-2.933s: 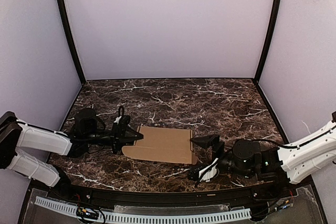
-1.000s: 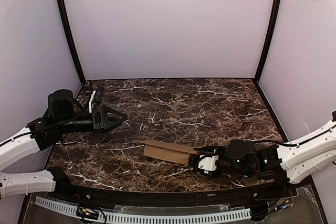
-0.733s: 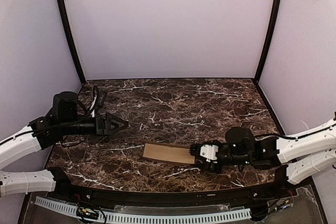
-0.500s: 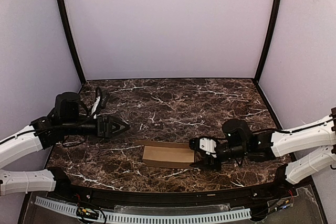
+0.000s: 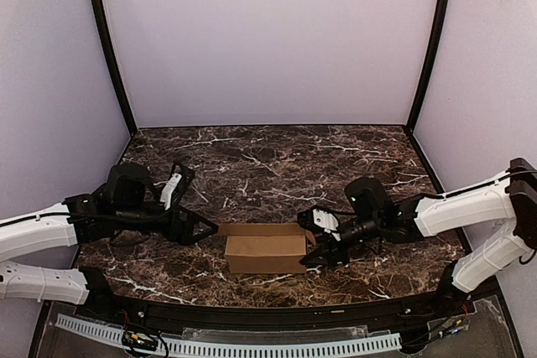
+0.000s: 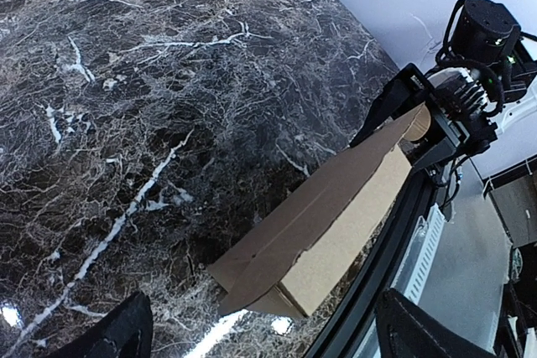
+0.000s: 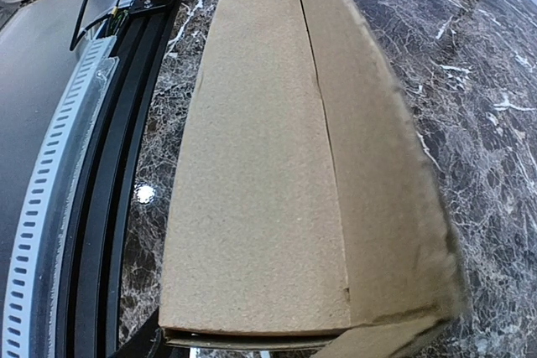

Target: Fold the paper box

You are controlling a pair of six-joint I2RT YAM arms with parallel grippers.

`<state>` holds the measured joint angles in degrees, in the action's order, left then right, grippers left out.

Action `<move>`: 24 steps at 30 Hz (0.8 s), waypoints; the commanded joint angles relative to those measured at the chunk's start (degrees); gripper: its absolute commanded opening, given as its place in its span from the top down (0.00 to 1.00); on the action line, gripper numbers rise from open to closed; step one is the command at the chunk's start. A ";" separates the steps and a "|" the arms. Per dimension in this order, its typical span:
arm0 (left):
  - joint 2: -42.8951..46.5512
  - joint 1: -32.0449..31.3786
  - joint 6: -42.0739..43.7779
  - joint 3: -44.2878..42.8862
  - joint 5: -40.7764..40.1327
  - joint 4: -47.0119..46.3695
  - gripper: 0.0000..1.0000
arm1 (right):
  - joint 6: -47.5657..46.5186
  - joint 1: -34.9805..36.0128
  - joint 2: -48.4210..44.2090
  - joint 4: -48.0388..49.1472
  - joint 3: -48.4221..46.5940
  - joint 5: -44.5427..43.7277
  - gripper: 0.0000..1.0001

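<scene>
The paper box point(image 5: 264, 250) is a tan, elongated, partly folded carton on the marble table point(image 5: 277, 165), near its front edge. One broad panel faces forward, and a flap leans off the top. In the right wrist view the paper box point(image 7: 252, 190) fills the frame. My right gripper point(image 5: 320, 237) is shut on its right end, and only one dark finger point(image 7: 141, 345) shows. My left gripper point(image 5: 204, 230) is open just off the box's left end, not touching it. The left wrist view shows that end of the paper box point(image 6: 336, 207) ahead of the left gripper point(image 6: 264, 331), with the right gripper point(image 6: 417, 123) at the far end.
A black rail point(image 5: 268, 318) and a white perforated strip point(image 5: 252, 345) run along the near edge, right in front of the box. Lavender walls point(image 5: 268, 39) with black corner posts point(image 5: 109, 48) enclose the table on three sides.
The right gripper has turned the paper box. The left arm has swung down from the back left to the box's left end.
</scene>
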<state>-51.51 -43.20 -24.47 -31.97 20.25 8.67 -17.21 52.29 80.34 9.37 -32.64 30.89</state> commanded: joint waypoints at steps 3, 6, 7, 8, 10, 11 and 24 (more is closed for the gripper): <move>-1.90 -1.99 3.42 0.18 -7.13 -0.61 0.17 | 1.03 -0.46 1.30 0.86 -1.29 3.91 0.76; -2.91 -2.14 3.58 0.19 -8.13 -1.31 0.23 | 1.49 -0.48 1.23 1.61 -1.13 3.93 0.76; -3.54 -2.21 3.56 0.13 -8.17 -1.43 0.26 | 1.60 -0.52 1.23 1.81 -1.15 3.96 0.76; -3.83 -2.27 3.33 -0.10 -7.85 -1.85 0.30 | 1.71 -0.48 1.23 1.95 -1.18 3.84 0.76; -4.67 -2.58 2.70 -0.55 -7.16 -2.19 0.36 | 1.80 -0.45 1.31 2.21 -1.25 3.62 0.76; -5.17 -2.87 2.47 -0.68 -6.90 -2.31 0.38 | 1.90 -0.55 1.39 2.31 -1.28 3.44 0.76; -5.60 -4.84 -1.45 0.47 -3.51 -5.29 0.46 | 2.93 -0.44 2.19 4.34 -0.76 2.50 0.76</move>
<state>-57.06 -47.48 -24.69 -31.97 15.57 4.91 -15.29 52.12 81.93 10.81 -32.80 33.41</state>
